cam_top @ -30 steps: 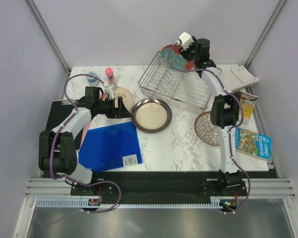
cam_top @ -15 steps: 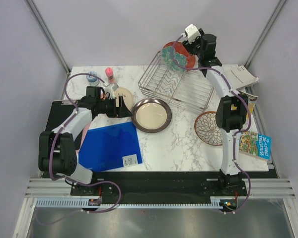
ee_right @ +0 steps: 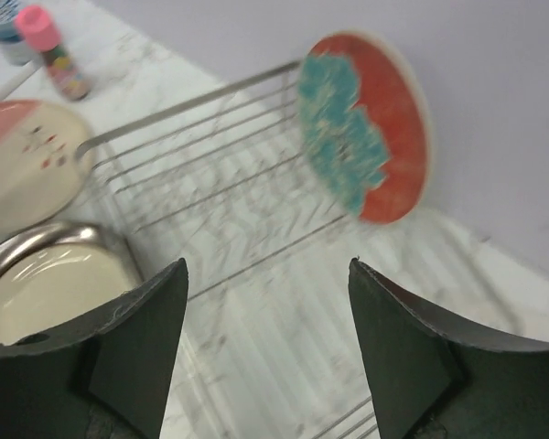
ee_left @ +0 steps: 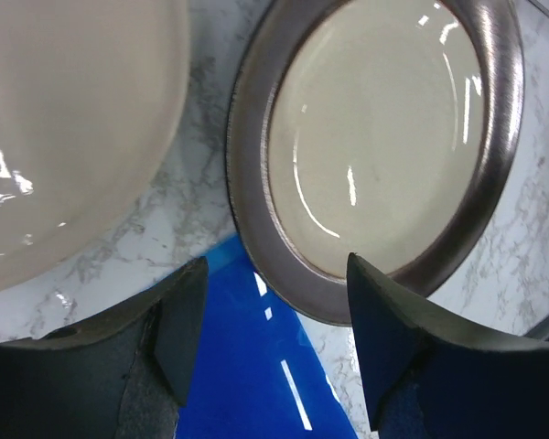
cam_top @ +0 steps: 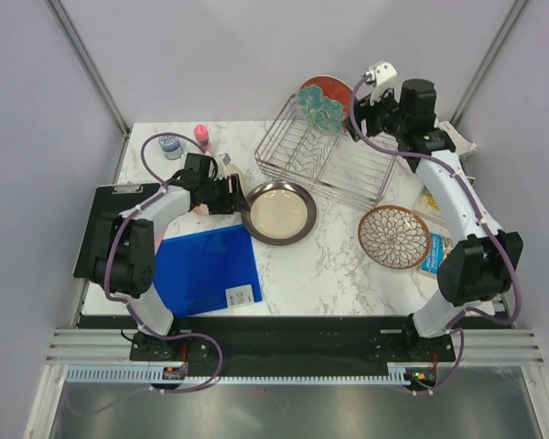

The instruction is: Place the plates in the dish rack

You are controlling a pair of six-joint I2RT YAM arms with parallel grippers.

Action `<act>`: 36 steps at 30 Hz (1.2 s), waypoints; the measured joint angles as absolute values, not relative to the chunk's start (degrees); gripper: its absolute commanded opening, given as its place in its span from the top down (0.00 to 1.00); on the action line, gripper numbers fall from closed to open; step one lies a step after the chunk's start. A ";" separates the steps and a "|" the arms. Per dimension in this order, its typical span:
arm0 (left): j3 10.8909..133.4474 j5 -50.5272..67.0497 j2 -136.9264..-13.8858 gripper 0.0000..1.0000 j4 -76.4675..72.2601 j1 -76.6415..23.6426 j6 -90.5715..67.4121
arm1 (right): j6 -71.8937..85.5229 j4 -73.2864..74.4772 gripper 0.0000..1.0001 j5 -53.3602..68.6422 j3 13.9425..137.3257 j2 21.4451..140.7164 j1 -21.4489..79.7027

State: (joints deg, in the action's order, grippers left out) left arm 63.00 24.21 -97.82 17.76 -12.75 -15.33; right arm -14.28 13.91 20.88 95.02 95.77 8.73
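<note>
The red-orange plate with teal flowers (cam_top: 325, 101) (ee_right: 366, 128) stands on edge at the far end of the dish rack (cam_top: 334, 165) (ee_right: 210, 183). My right gripper (cam_top: 358, 113) (ee_right: 267, 262) hangs open just right of it, holding nothing. The cream plate with the dark brown rim (cam_top: 279, 212) (ee_left: 384, 137) lies flat on the table. My left gripper (cam_top: 236, 199) (ee_left: 276, 261) is open at its left rim, over the blue folder's corner. The cream-pink plate (ee_left: 64, 119) (ee_right: 23, 160) lies behind the left gripper. The petal-pattern plate (cam_top: 393, 236) lies at the right.
A blue folder (cam_top: 206, 270) (ee_left: 247, 366) and a black clipboard (cam_top: 101, 219) lie at the front left. A pink-capped bottle (cam_top: 201, 135) and a small blue jar (cam_top: 169, 144) stand at the back left. Books (cam_top: 435, 251) and papers (cam_top: 453, 137) line the right edge.
My right gripper has let go of the red-orange plate, opened wider and drawn back to the right; the plate stays in the rack. My left gripper has moved lower beside the brown-rimmed plate.
</note>
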 measured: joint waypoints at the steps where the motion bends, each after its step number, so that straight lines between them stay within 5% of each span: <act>1: 63.51 23.29 -98.39 0.32 17.82 -12.56 -15.97 | -12.34 15.11 0.22 22.13 92.31 94.24 8.73; 9: 70.94 21.76 -106.59 0.44 17.63 -12.25 -18.35 | -2.96 21.45 0.21 27.22 74.50 91.81 8.75; 15: 71.61 24.69 -111.79 0.60 17.98 -12.23 -18.87 | 0.30 23.03 0.21 28.80 71.88 89.80 8.75; 20: 71.61 30.70 -113.91 0.62 17.89 -12.25 -19.07 | 1.80 22.26 0.21 30.13 70.94 86.98 8.75; 23: 71.59 33.91 -114.69 0.71 17.61 -12.23 -19.22 | 2.24 22.06 0.21 30.52 69.36 86.61 8.75; 27: 71.24 39.66 -116.01 0.98 16.25 -12.29 -20.82 | 2.31 22.02 0.21 31.18 66.92 86.61 8.75; 36: 70.54 50.50 -116.03 0.98 15.00 -12.23 -20.84 | 2.15 22.35 0.21 32.97 65.93 86.30 8.75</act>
